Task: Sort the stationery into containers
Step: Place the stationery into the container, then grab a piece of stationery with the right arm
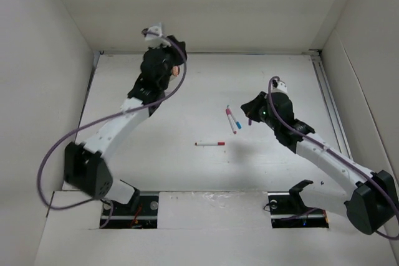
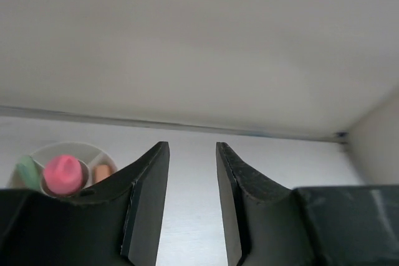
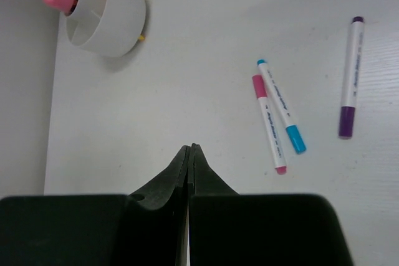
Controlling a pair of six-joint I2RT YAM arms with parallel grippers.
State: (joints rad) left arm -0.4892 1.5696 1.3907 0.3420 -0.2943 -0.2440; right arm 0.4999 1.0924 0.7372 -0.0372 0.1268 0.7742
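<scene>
No text can be read. Purple marker (image 3: 351, 76), pink marker (image 3: 269, 124) and blue marker (image 3: 280, 105) carry faint print on their white barrels, too small to make out.

left arm (image 1: 115, 130): white links, black joints, black base block at near edge of table (image 1: 187, 172), thin purple cable (image 1: 40, 174) looping off it. right arm (image 1: 327, 159): same white/black build, same purple cable. left gripper (image 2: 191, 146) and right gripper (image 3: 189, 149): matte black wedge fingers.

White table (image 3: 156, 110), loose pens (image 3: 269, 126), divided cup (image 3: 115, 20)
</scene>
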